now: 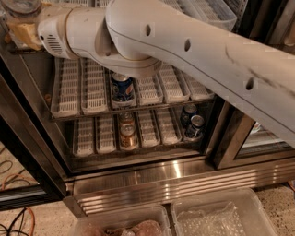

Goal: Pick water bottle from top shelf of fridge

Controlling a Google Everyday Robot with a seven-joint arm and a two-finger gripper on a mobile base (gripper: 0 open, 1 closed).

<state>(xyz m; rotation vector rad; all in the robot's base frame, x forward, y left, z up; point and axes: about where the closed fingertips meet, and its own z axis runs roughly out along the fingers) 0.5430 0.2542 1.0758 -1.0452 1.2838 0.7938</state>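
My white arm reaches across the open fridge (161,182) to the upper left. My gripper (22,33), with tan parts, is at the left end of the top shelf (209,13), a rack with white slotted lanes. A clear, rounded piece of the water bottle (20,5) shows right above the gripper at the top edge of the view. Its label is out of view. The arm hides most of the top shelf.
A blue Pepsi can (122,88) stands on the middle rack. Gold cans (127,134) and dark cans (193,123) stand on the lower rack. The dark door frame (27,138) is at the left. Two clear plastic bins (216,216) sit on the floor in front.
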